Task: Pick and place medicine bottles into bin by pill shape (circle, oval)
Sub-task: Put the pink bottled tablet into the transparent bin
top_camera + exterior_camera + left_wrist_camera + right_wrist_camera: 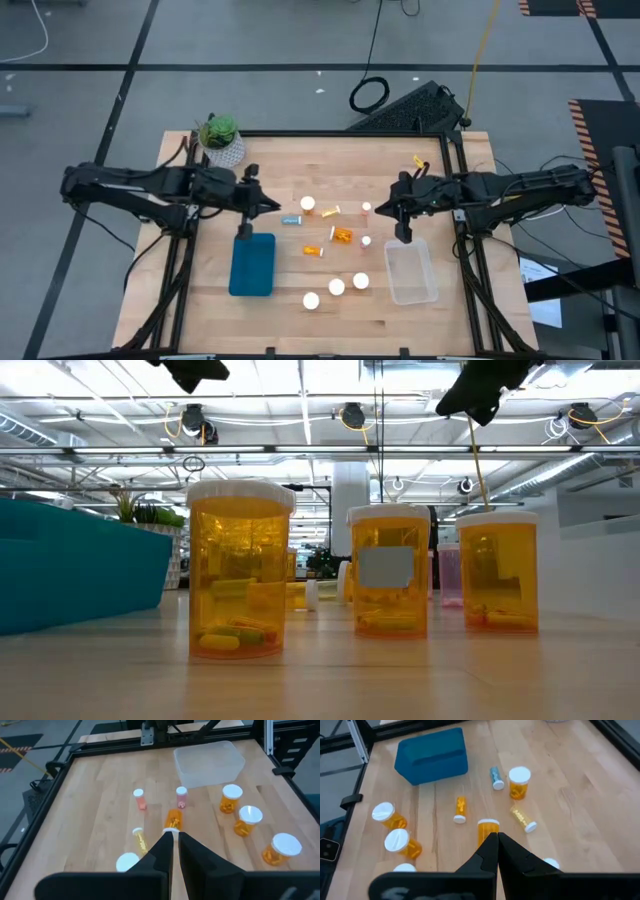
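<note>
While both grippers (174, 840) (496, 842) hover closed, empty; bottle (487, 829) partly hidden

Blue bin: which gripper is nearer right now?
Left. The left gripper hangs just above the blue bin's top edge in the high view; the right gripper is across the scattered bottles, by the clear bin.

- Grey concrete floor (250, 30) with black tape lines, around the light wooden tabletop (300, 170)
- Black coiled cable (368, 95) on floor at 12 o'clock
- Ceiling strip lights (330, 380), grey pipes overhead
- White round column (350, 485) behind
</note>
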